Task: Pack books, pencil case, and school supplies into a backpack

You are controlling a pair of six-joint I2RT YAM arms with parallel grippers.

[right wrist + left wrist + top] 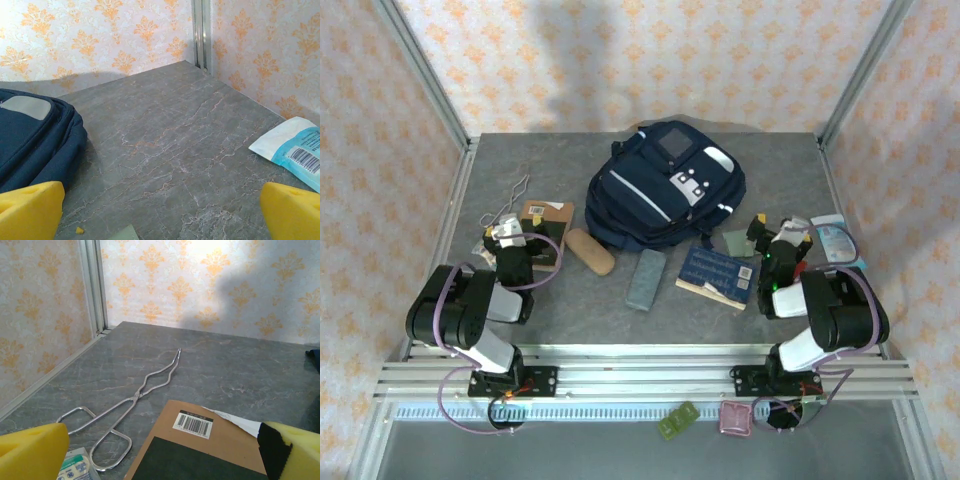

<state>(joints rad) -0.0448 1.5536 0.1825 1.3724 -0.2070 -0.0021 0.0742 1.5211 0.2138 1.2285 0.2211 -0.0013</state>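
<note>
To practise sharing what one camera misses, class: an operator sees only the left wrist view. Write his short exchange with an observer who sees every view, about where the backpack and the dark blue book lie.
Operator: A brown book lies just ahead of me. Where is the backpack?
Observer: The backpack lies flat, farther back than your book and to its right.
Operator: And the dark blue book?
Observer: The dark blue book lies just on the near side of the backpack, by its right corner.
</note>
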